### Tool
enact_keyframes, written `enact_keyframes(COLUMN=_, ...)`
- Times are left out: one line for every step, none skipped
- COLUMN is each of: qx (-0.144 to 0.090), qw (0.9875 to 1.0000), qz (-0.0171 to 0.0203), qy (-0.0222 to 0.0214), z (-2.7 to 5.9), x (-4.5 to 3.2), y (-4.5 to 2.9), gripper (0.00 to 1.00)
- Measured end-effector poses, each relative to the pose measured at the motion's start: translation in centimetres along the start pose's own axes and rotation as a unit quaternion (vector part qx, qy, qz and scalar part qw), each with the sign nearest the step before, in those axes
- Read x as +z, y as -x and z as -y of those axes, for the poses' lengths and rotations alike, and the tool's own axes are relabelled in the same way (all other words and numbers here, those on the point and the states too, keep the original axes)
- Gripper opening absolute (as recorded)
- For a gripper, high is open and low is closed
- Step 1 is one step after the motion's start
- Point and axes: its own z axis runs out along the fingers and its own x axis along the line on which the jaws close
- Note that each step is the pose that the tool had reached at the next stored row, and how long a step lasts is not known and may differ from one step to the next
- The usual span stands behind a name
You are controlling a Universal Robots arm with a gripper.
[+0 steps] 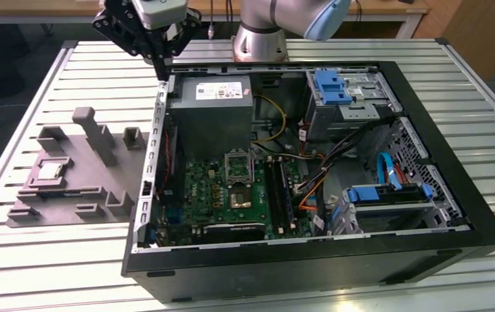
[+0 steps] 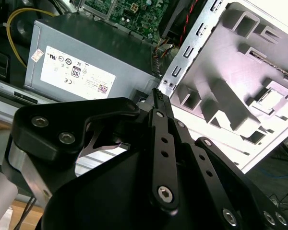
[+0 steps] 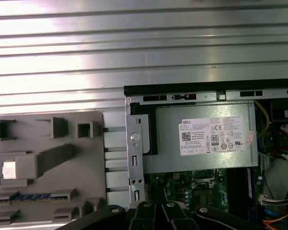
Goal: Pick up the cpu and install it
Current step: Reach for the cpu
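Near the white-labelled power supply hangs the claw.

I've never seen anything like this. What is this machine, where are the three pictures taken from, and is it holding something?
It is a silver and pale blue robot arm ending in a black two-fingered gripper. The exterior view comes from a camera standing off the arm. Both wrist views come from cameras riding on the arm, looking past the gripper. On the slatted silvery metal table lie an open black computer case and a grey plastic holder tray. The small square silvery cpu sits in that tray. The gripper hangs near a corner of the case, shut and holding nothing.
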Motion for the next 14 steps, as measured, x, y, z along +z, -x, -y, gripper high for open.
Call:
enact_keyframes(qx=0.0, qw=1.0, qz=-0.0001, qy=0.0, z=0.01, x=0.0, y=-0.07, gripper=0.11)
enact_keyframes(qx=0.0, qw=1.0, qz=0.0, qy=0.0, z=0.02, x=-0.01, y=-0.19, gripper=0.11)
enact_keyframes(qx=0.0, qw=1.0, qz=0.0, qy=-0.0001, z=0.03, x=-0.02, y=-0.41, gripper=0.11)
enact_keyframes(qx=0.0, qw=1.0, qz=0.0, qy=0.0, z=0.05, x=-0.02, y=-0.64, gripper=0.11)
enact_keyframes(qx=0.0, qw=1.0, qz=0.0, qy=0.0, z=0.06, x=-0.02, y=-0.77, gripper=0.11)
enact_keyframes(qx=0.0, qw=1.0, qz=0.0, qy=0.0, z=0.06, x=-0.02, y=-0.8, gripper=0.11)
enact_keyframes(qx=0.0, qw=1.0, qz=0.0, qy=0.0, z=0.06, x=-0.02, y=-0.8, gripper=0.11)
enact_keyframes(qx=0.0, qw=1.0, qz=0.0, qy=0.0, z=0.06, x=-0.02, y=-0.8, gripper=0.11)
enact_keyframes(qx=0.0, qw=1.0, qz=-0.0001, qy=0.0, z=0.06, x=-0.02, y=-0.8, gripper=0.11)
enact_keyframes(qx=0.0, qw=1.0, qz=0.0, qy=0.0, z=0.06, x=-0.02, y=-0.8, gripper=0.11)
enact_keyframes(qx=0.0, qw=1.0, qz=0.0, qy=0.0, z=0.06, x=-0.02, y=-0.8, gripper=0.11)
enact_keyframes(qx=0.0, qw=1.0, qz=0.0, qy=0.0, z=0.06, x=-0.02, y=-0.8, gripper=0.11)
enact_keyframes(qx=0.0, qw=1.0, qz=0.0, qy=0.0, z=0.06, x=-0.02, y=-0.81, gripper=0.11)
enact_keyframes(qx=0.0, qw=1.0, qz=0.0, qy=0.0, z=0.06, x=-0.02, y=-0.82, gripper=0.11)
